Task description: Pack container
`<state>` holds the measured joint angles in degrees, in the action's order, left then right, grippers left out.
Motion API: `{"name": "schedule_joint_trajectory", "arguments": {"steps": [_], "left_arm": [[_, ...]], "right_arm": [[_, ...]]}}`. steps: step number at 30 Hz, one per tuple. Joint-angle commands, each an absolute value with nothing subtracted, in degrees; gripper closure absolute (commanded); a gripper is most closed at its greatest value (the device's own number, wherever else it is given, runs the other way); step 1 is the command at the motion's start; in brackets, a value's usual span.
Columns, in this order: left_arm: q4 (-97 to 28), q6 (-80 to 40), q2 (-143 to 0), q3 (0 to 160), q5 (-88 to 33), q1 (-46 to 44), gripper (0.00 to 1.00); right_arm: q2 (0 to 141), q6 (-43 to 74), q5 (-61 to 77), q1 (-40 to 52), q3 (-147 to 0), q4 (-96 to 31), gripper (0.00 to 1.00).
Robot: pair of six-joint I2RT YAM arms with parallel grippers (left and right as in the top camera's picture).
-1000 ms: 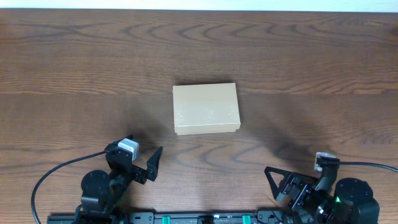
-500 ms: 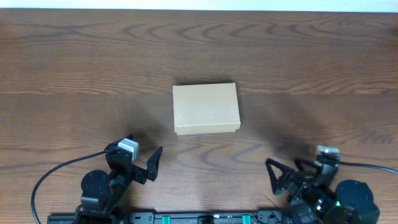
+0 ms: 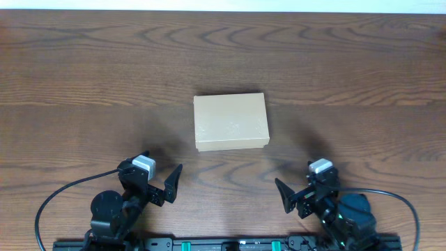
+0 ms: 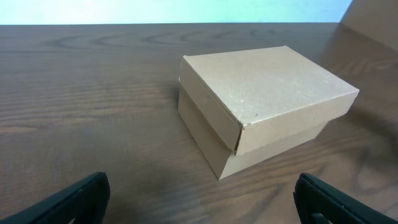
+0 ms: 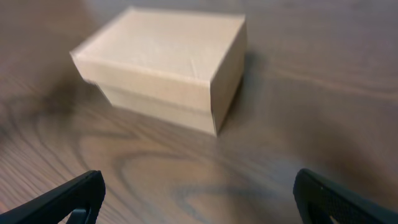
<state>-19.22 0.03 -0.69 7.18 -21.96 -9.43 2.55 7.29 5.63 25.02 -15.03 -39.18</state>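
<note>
Cardboard box: the tan cardboard box (image 3: 231,123) stands near the middle of the desk (image 3: 83,84), in front of both arms and well apart from them; its lid (image 4: 273,84) is shut.
Left fingers: the left fingers (image 4: 74,198) are spread wide and hold nothing.
Right fingers: the right fingers (image 5: 68,200) are also wide apart and empty.
Things to pack: none is in any view, so I cannot tell what goes inside.
Risk, sliding: the box looks light; if only one arm pushes up the lid, the whole box may slide or tip on the smooth desk, because nothing holds it.
Risk, grip: the lid overlaps the walls closely, so a finger may slip off its edge.
Overhead only: it shows both arms together, the box about midway between them.
Left wrist only: it shows sharply the lid's lower edge and corner seam.
Right wrist only: it shows the opposite corner, but blurred.
</note>
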Motion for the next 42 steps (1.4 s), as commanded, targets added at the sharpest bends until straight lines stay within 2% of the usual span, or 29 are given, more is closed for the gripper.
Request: {"name": "schedule_joint_trajectory", "arguments": {"steps": [1, 42], "left_arm": [[-19.42, 0.25, -0.25, 5.93, -22.5, -9.13, 0.05], [-19.42, 0.25, -0.25, 5.93, -22.5, -9.13, 0.05]], "right_arm": [[1.65, 4.86, 4.91, 25.58, -11.92, -38.92, 0.01], [1.13, 4.84, 4.49, 25.58, -9.13, -39.64, 0.01]]}}
